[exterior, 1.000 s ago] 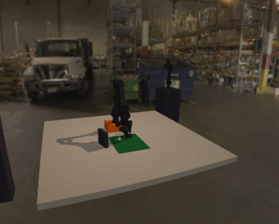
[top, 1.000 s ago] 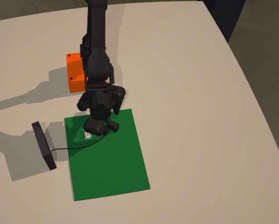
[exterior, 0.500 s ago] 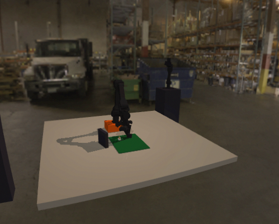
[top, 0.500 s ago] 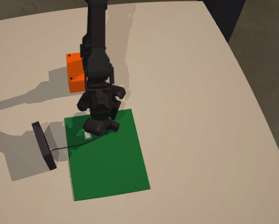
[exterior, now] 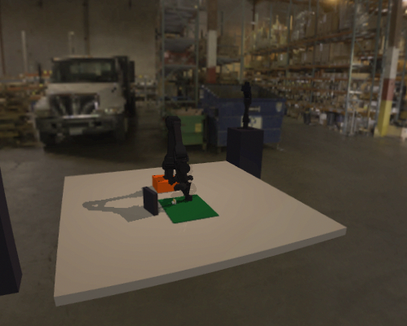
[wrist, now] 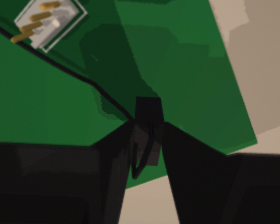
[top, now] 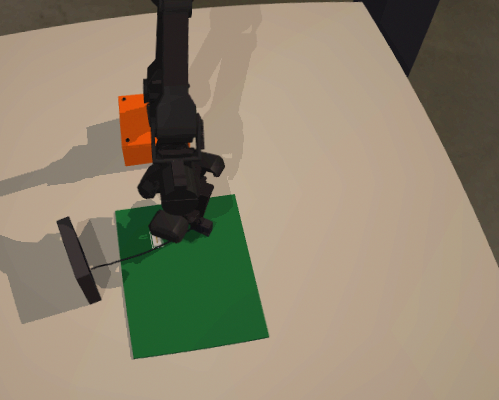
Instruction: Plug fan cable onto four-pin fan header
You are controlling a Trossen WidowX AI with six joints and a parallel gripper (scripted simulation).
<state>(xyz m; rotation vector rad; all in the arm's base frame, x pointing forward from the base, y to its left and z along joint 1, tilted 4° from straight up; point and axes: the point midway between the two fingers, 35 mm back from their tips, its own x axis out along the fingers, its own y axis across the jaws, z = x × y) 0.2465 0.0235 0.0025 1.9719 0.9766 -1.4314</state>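
Note:
The fan plug (wrist: pixel 148 109) (top: pixel 204 227) is a small dark block. My gripper (wrist: pixel 147 127) (exterior: pixel 188 196) is shut on it, with a finger on each side. The plug is low over the green board (top: pixel 198 300) (exterior: pixel 194 213) (wrist: pixel 37 115) near its back edge; whether it touches the board is hidden. The white header (wrist: pixel 54 21) (top: pixel 156 241) (exterior: pixel 174 201) with gold pins is bare, apart from the plug, at upper left in the wrist view. The black cable (top: pixel 128 258) (wrist: pixel 67 67) runs from the plug past the header to the fan (top: pixel 75 260) (exterior: pixel 150 200), upright left of the board.
An orange block (top: pixel 134 125) (exterior: pixel 162 186) stands behind the board, partly hidden by the arm. The cable crosses the board's left edge. A dark pedestal (exterior: pixel 245 152) with another arm (exterior: pixel 246 106) stands beyond the table's back edge.

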